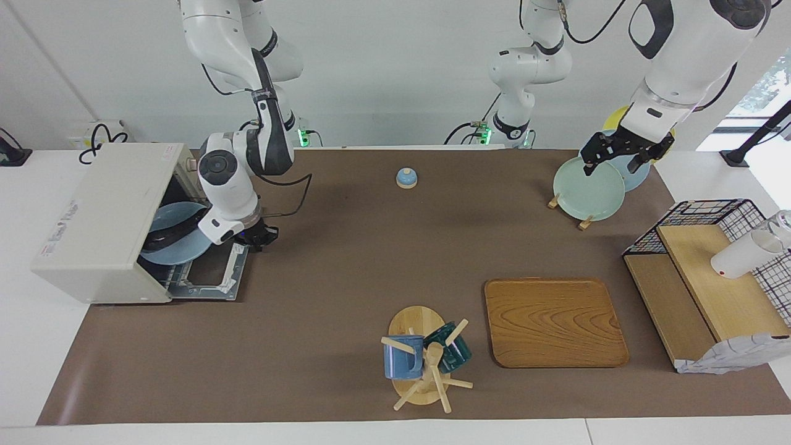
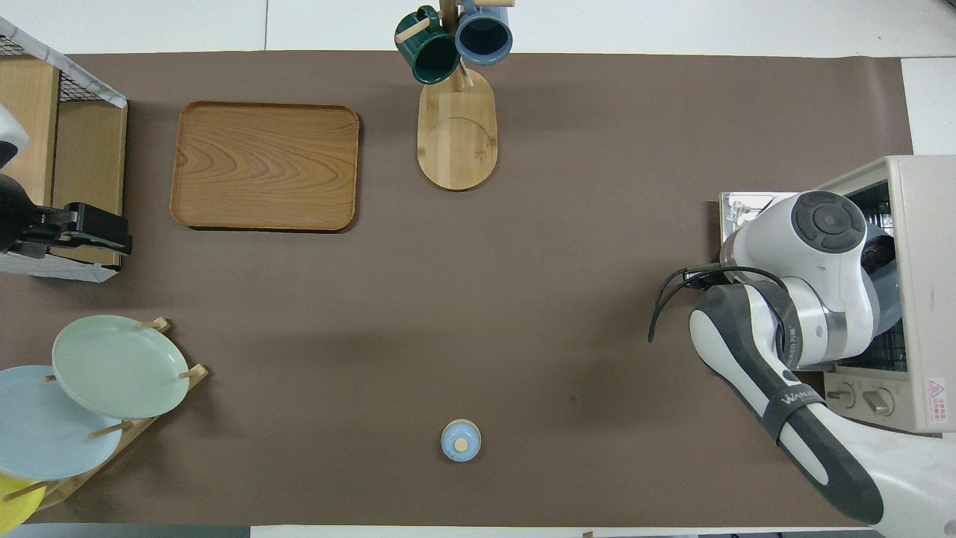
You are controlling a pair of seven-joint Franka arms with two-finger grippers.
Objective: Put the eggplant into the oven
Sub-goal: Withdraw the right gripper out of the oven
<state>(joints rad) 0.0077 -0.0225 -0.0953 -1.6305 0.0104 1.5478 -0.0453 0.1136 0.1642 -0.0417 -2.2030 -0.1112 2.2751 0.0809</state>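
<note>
The cream-white oven point(image 1: 105, 216) stands at the right arm's end of the table, its door point(image 1: 210, 278) dropped open onto the mat. Inside it, the dark eggplant point(image 1: 168, 238) lies on a light blue plate point(image 1: 182, 250); the overhead view shows the eggplant point(image 2: 875, 254) just past the arm. My right gripper point(image 1: 259, 238) hangs shut, with nothing in it, low beside the open door's edge; whether it touches the door I cannot tell. My left gripper point(image 1: 615, 162) waits open high beside the plate rack.
A small blue knob-topped lid point(image 1: 406, 178) sits near the robots. A mug tree point(image 1: 426, 358) and a wooden tray point(image 1: 553, 321) lie farther out. The plate rack point(image 1: 587, 188) and a wire shelf point(image 1: 704, 272) with a white cup point(image 1: 744, 253) stand at the left arm's end.
</note>
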